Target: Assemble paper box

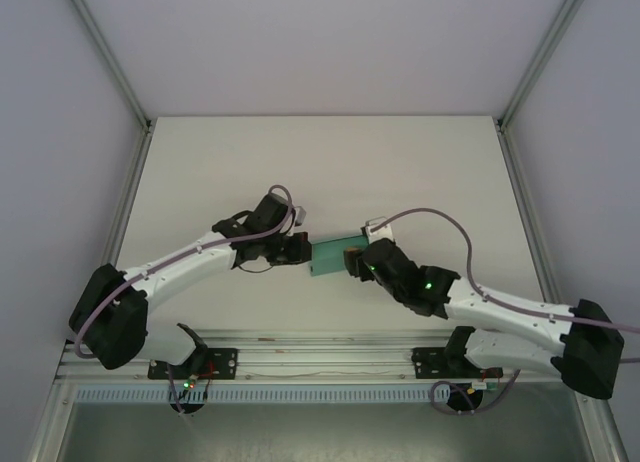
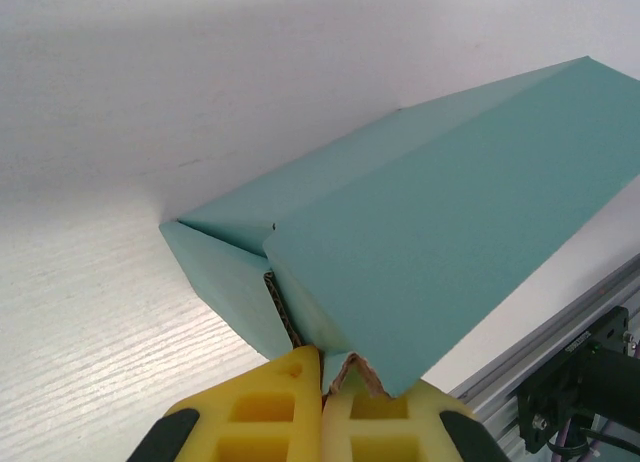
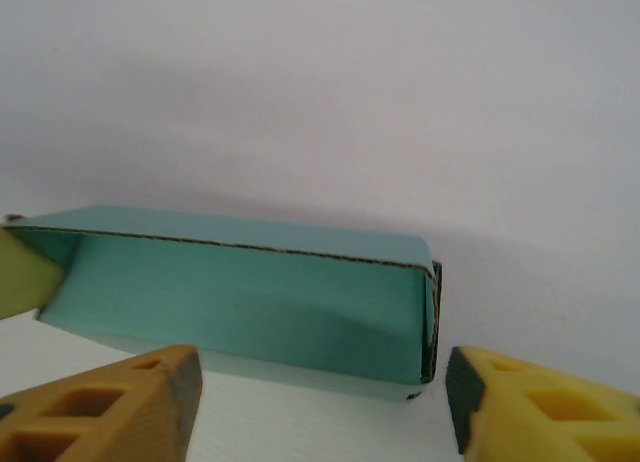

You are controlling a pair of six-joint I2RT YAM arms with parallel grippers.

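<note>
The paper box [image 1: 332,256] is teal-green card, partly folded, held up above the white table between the two arms. My left gripper [image 1: 300,250] is at its left end, and its yellow fingers [image 2: 280,402] are shut on a corrugated edge of the paper box [image 2: 420,232]. My right gripper [image 1: 352,262] is at the box's right end and stands open. Its yellow fingers [image 3: 110,402] are spread wide, with the paper box [image 3: 250,292] just beyond them and nothing between them.
The white table [image 1: 320,162] has free room behind the box. Grey walls and aluminium frame posts [image 1: 110,62] stand on both sides. A metal rail [image 1: 320,357] with the arm bases runs along the near edge.
</note>
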